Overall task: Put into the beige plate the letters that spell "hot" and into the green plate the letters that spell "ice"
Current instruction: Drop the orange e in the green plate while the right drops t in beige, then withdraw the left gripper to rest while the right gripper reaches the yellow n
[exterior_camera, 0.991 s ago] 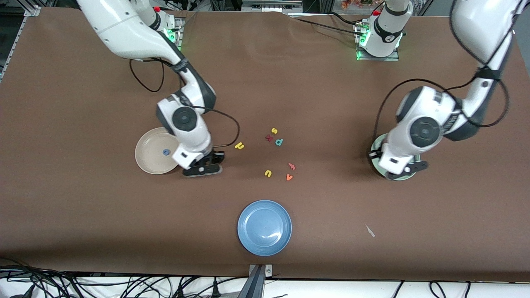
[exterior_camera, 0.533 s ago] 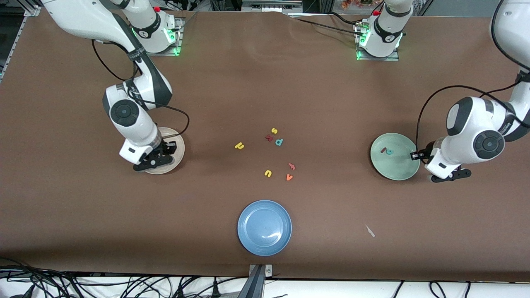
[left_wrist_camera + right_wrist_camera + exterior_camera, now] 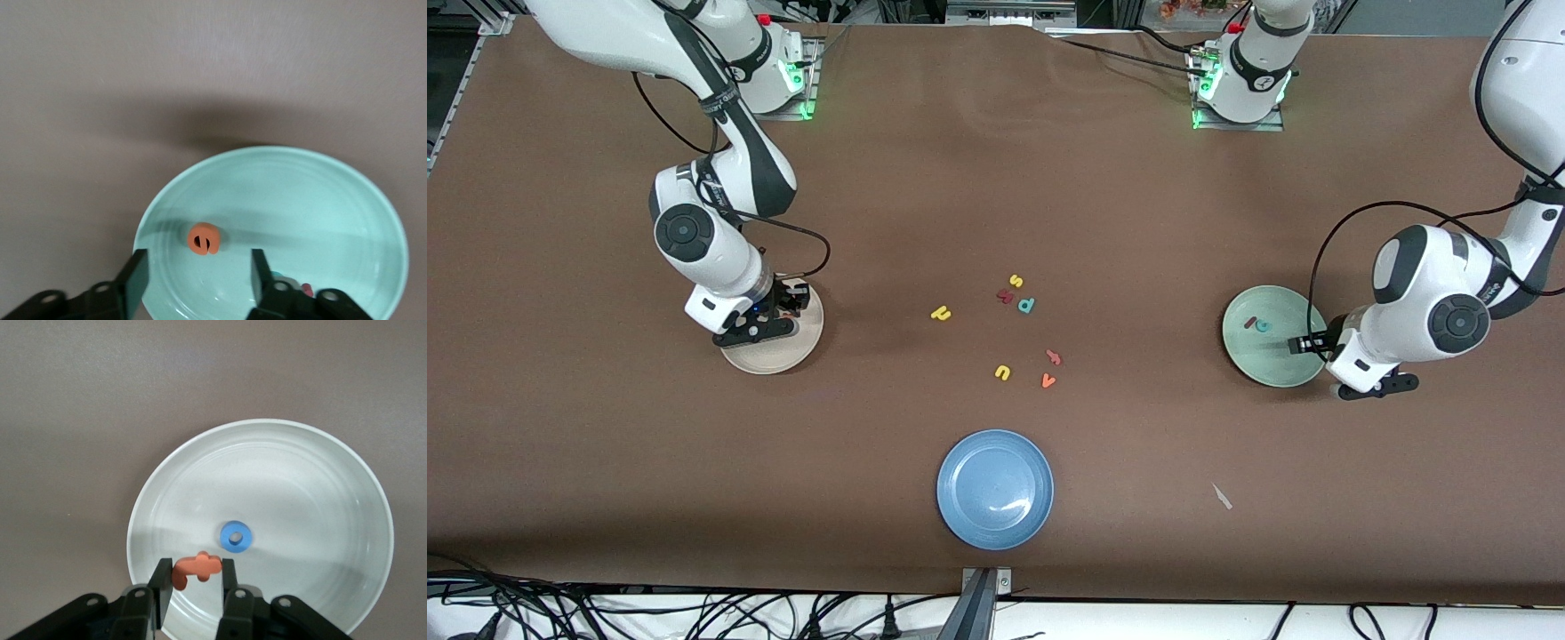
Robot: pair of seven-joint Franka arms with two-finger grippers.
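My left gripper [image 3: 199, 270] [image 3: 1307, 344] stands open over the green plate [image 3: 300, 173] [image 3: 1272, 366]. The orange e [image 3: 203, 239] is in the plate, clear of both fingers. The teal c [image 3: 1263, 325] and dark red i [image 3: 1251, 322] also lie in that plate. My right gripper [image 3: 193, 583] [image 3: 783, 307] hangs over the beige plate [image 3: 300, 487] [image 3: 774, 360], shut on the orange t [image 3: 195, 568]. The blue o [image 3: 235, 537] lies in the beige plate. The yellow h [image 3: 940, 313] lies on the table, between the beige plate and the loose letters.
Mid-table lie a yellow s [image 3: 1015, 281], a dark red letter [image 3: 1005, 297], a teal p [image 3: 1026, 305], a yellow u [image 3: 1002, 372], an orange v [image 3: 1048, 380] and a reddish letter [image 3: 1053, 357]. A blue plate [image 3: 995, 489] sits nearest the front camera, with a white scrap [image 3: 1221, 496] nearby.
My right gripper moved from beside the beige plate to over it with the t. My left gripper swung past the green plate, came back over its rim and opened.
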